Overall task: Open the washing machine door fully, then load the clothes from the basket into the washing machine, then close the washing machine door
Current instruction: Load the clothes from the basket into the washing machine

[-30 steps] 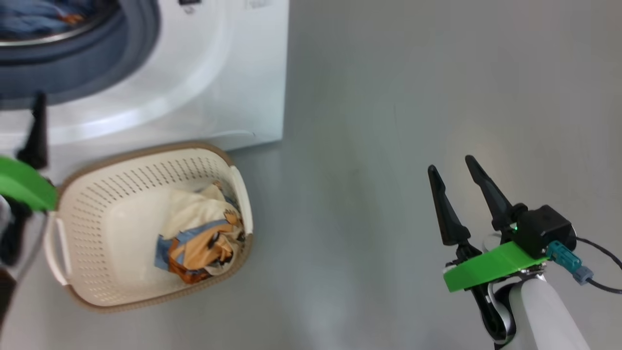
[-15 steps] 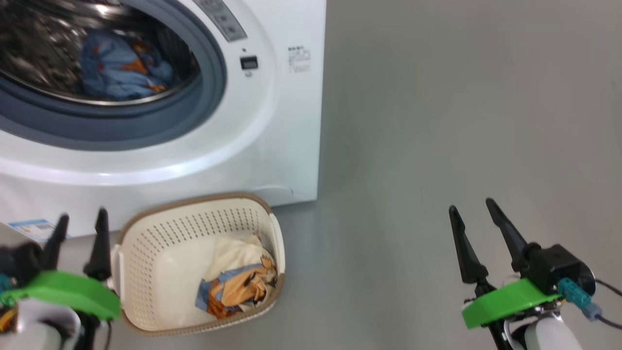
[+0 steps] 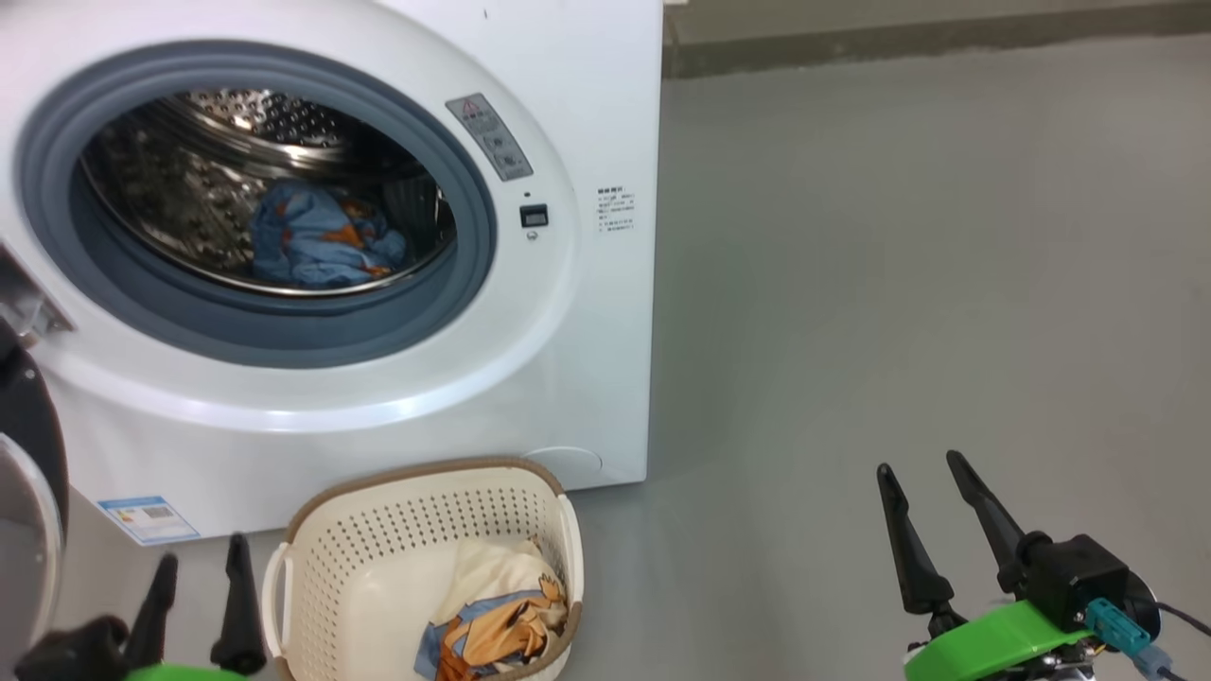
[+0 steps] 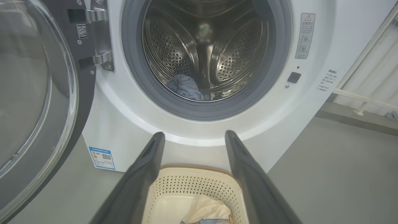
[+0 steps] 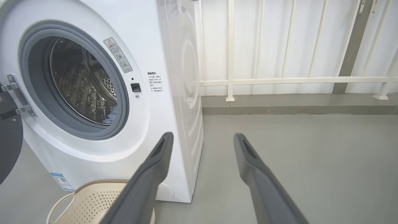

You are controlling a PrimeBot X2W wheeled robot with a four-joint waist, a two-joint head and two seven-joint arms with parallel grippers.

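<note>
Both grippers spread, empty: left gripper (image 3: 202, 549) beside the basket (image 3: 416, 478), right gripper (image 3: 920, 463) well apart. Clothes (image 3: 497, 615) bunched at its right side: light, limp, no stiffness. We pinch deep into the bunched middle, not an edge.

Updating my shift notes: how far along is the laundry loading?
Done: the round black-rimmed glass door stands swung open, and a blue orange-printed garment lies in the perforated steel drum. In hand: nothing; the left gripper and right gripper are open, empty. Remaining: the cream-white garment and orange-tan garment in the cream perforated plastic basket, then shutting the door.
</note>
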